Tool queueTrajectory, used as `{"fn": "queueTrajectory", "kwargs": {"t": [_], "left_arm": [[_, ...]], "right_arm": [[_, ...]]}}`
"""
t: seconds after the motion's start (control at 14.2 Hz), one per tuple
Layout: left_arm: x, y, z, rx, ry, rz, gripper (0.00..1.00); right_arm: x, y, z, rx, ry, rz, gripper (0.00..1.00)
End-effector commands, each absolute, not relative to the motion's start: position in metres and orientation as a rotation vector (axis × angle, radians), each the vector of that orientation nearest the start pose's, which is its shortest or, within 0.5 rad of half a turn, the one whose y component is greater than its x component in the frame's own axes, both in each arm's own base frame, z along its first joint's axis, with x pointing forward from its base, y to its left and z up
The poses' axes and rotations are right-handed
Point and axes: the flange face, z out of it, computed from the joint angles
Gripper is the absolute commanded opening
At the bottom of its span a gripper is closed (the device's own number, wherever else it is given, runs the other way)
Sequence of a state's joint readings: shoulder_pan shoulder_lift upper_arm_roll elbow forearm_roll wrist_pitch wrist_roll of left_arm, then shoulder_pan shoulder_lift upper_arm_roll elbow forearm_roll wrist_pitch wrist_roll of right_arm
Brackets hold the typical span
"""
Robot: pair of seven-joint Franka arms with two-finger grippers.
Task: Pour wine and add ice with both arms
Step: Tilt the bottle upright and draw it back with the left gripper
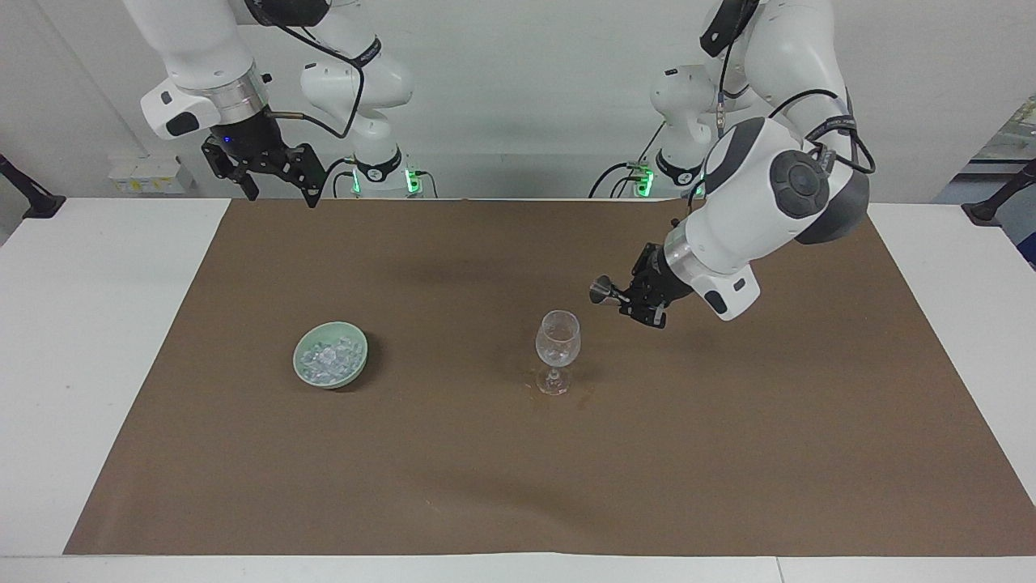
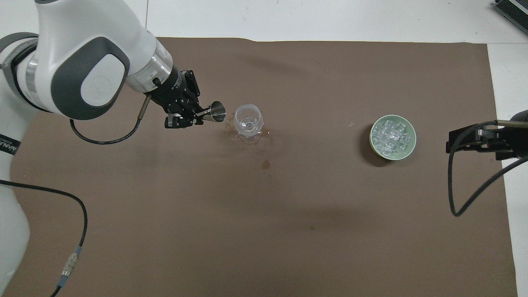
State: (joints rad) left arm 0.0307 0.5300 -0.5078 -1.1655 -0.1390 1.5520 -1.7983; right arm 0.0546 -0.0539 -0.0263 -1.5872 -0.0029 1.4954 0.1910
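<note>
While ice point(image 1: 330, 357) in bowl point(image 1: 354, 372), fingers well apart

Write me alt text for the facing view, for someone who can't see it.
The left hand, shut on a small metal jigger, hangs over the brown mat beside an upright stemmed glass. A pale green bowl of ice sits toward the right arm's end. The right hand waits, open, raised near its base.

My ice point(image 1: 328, 357) lies heaped, clear and whitish, in the pale green bowl point(image 1: 354, 370) toward my right arm's end.
</note>
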Motion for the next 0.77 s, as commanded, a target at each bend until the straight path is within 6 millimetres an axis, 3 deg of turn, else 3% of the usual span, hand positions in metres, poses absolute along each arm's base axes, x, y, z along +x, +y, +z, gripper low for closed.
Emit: {"fn": "queueTrajectory", "kwargs": {"t": [0.0,0.14,0.56,0.7], "left_arm": [[0.645,-0.214,0.52,-2.532,-1.941,0.723,0.0],[0.651,-0.187,0.517,-2.572,-1.909,0.802,0.0],[0.666,-0.075,0.497,-2.741,-1.852,1.127,0.0],[0.667,-0.055,0.486,-2.78,-1.841,1.19,0.0]], "right_arm": [[0.526,0.01,0.641,-3.109,0.227,0.049,1.0],[0.526,0.01,0.641,-3.109,0.23,0.049,1.0],[0.526,0.01,0.641,-3.109,0.23,0.049,1.0],[0.526,0.01,0.641,-3.109,0.23,0.049,1.0]]}}
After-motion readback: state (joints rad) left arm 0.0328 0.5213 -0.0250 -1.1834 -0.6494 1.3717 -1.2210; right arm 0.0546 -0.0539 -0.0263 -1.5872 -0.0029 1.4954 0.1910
